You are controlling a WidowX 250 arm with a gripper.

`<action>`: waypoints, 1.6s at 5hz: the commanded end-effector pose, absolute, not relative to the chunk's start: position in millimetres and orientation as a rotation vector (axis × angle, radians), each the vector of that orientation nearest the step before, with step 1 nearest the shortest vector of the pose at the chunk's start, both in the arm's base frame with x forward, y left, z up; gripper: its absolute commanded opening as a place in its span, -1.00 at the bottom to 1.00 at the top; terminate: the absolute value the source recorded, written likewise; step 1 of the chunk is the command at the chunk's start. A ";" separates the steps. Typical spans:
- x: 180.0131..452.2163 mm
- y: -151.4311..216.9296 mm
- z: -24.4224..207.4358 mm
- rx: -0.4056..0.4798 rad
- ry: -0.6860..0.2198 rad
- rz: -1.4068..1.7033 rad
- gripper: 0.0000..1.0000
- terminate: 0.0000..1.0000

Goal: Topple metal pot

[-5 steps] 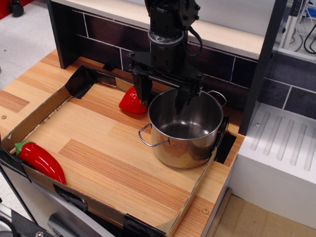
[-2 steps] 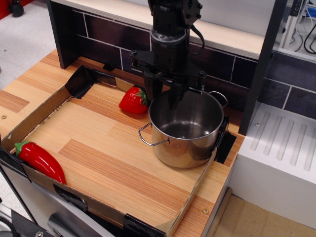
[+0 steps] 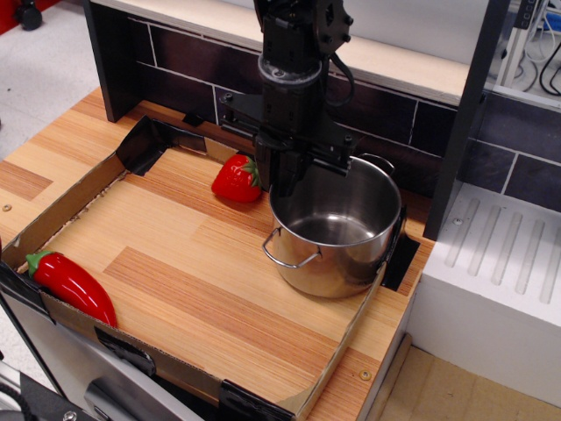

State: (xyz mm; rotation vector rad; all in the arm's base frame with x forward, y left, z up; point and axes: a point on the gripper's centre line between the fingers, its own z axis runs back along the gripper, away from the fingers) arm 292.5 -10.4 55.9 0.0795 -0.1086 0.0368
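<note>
Shifted rightward, metal pot (image 3: 337, 230) – rim pinched by closed fingers (image 3: 286, 180) – strawberry (image 3: 237, 179) just to the left.

We find no text, label, brand, number or sign that can be read anywhere in the view. The metal pot (image 3: 337, 230) shows only plain polished steel, the black robot arm above it carries no marking we can make out, and the cardboard tray (image 3: 61, 210) on the table, the toy strawberry (image 3: 237, 179) and the red toy pepper (image 3: 72, 284) are likewise bare of lettering.
</note>
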 end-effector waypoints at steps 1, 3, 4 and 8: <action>279.6 -10.7 101.8 0.132 -0.240 0.033 -1.00 -1.00; 258.9 -6.5 120.2 0.227 -0.323 0.035 -1.00 -1.00; 249.6 4.1 130.5 0.305 -0.384 0.050 -1.00 -1.00; 225.6 -6.9 94.1 0.594 -0.459 -0.105 -1.00 -1.00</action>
